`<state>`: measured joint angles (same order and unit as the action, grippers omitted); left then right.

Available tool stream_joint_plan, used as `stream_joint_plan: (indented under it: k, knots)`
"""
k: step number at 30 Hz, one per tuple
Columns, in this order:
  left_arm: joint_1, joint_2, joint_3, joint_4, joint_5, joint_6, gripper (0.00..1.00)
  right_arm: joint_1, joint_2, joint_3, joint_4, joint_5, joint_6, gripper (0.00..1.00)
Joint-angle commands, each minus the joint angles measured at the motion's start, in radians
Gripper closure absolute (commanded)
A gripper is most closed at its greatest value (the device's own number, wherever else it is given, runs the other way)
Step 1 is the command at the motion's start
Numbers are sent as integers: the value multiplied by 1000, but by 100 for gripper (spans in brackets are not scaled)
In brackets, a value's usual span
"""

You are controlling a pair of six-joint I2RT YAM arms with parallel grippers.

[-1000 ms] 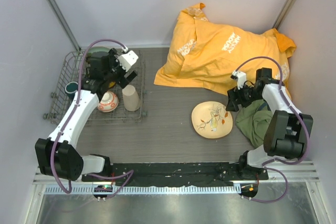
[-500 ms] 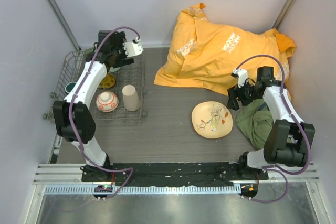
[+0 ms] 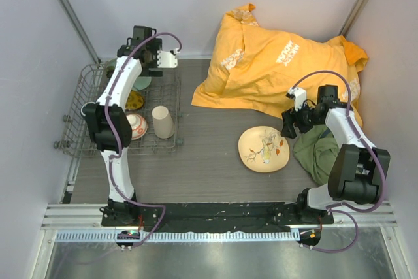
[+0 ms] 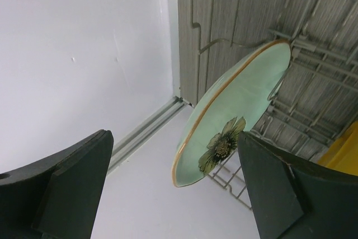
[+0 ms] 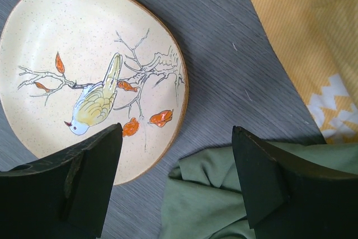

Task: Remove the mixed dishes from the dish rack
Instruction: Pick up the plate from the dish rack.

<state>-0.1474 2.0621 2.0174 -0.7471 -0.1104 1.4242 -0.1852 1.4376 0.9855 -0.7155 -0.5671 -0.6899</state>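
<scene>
1. Over the far end of the dish rack [image 3: 72, 138], at the left of the counter [image 3: 196, 161], my left end effector [image 4: 174, 138] hangs with its jaws spread wide and nothing between them.
2. Seen from its wrist camera, the pale green flower-marked plate [image 4: 232, 116] stands tilted on edge among the prongs at the rack's far end, close to the back wall.
3. Nearer in the rack lies the small yellow-and-dark patterned plate [image 3: 134, 100]. Nearer again, the small white-and-red bowl [image 3: 136, 126] sits just left of the beige handleless cup [image 3: 162, 122].
4. At the right of the counter, my right end effector [image 3: 290, 122] hovers with its jaws apart, gripping nothing.
5. Below it a cream bird-painted plate [image 5: 84, 65] lies flat on the counter, well apart from the rack, its right rim just beside a crumpled green cloth [image 5: 212, 194].
6. An orange cloth [image 3: 274, 63] is heaped at the far right.
</scene>
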Motion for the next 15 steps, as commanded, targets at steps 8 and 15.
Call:
stream_joint_plan:
  k: [8,15]
  knots:
    - [22,145,245,-185,-141,226,2,4,7,-25,44,-36,-31,16]
    - [40,239,383,-259,-170,307,3,4,33,-22,60,-54,-22,17]
